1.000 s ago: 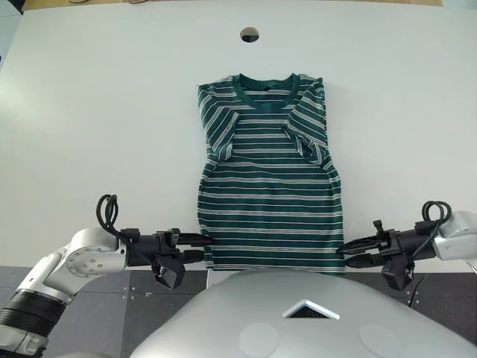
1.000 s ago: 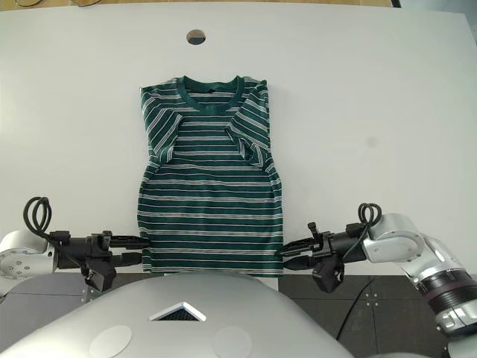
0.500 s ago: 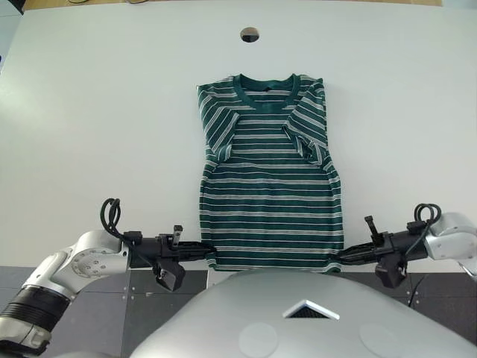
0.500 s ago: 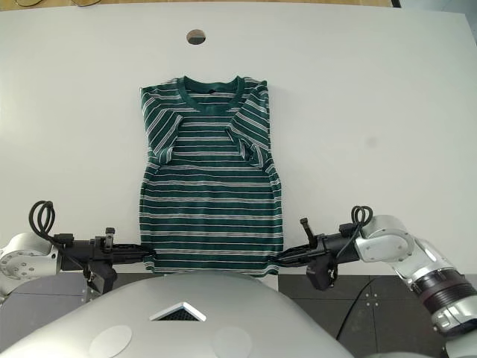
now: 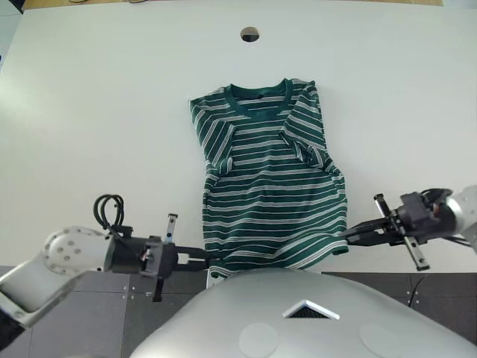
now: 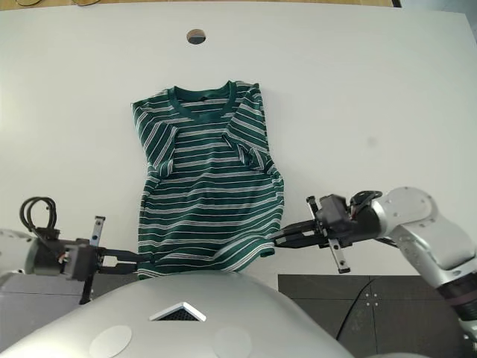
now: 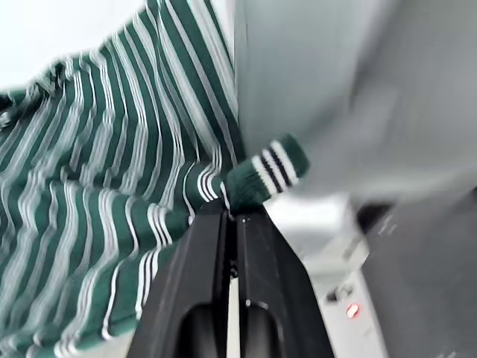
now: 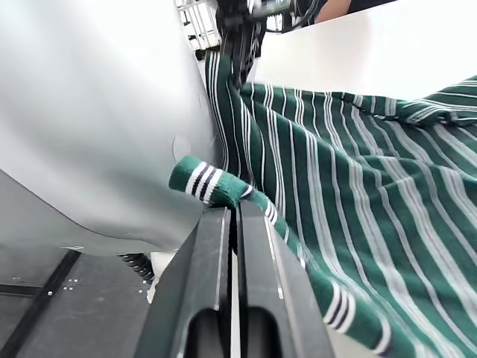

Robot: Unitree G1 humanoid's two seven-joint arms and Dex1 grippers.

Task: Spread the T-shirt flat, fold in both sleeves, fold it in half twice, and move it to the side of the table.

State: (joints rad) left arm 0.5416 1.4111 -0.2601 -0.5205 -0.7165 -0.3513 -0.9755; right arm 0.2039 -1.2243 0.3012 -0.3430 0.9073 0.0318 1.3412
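A green T-shirt (image 5: pixel 272 179) with thin white stripes lies front up on the white desk (image 5: pixel 97 112). It sits about midway between the left and right edges of the desk. Its collar (image 5: pixel 257 93) points to the far edge and its hem (image 5: pixel 283 257) lies along the near edge. The shirt is a bit crooked, with the collar end leaning toward the left edge. Both sleeves are folded in over the chest. The left sleeve (image 5: pixel 214 138) lies flat along that side, and the right sleeve (image 5: pixel 305 134) ends in a small crumpled bit near the middle of the shirt. The cloth has some soft wrinkles low down, and the hem curves instead of running straight. The left gripper (image 5: pixel 211 257) is at the near edge of the desk, at the shirt's bottom left corner. Its two fingers are pressed together with that corner of the hem pinched between them, and a little roll of striped cloth sticks out past the tips in the left wrist view (image 7: pixel 231 212). The right gripper (image 5: pixel 350 237) is at the bottom right corner of the shirt, a bit farther in from the near edge than the left one. It too is pinching the hem between its closed fingers, and a small curl of cloth pokes out there in the right wrist view (image 8: pixel 232 209). A small round hole (image 5: pixel 250 34) is in the desk near the far edge, beyond the collar and well apart from the shirt.
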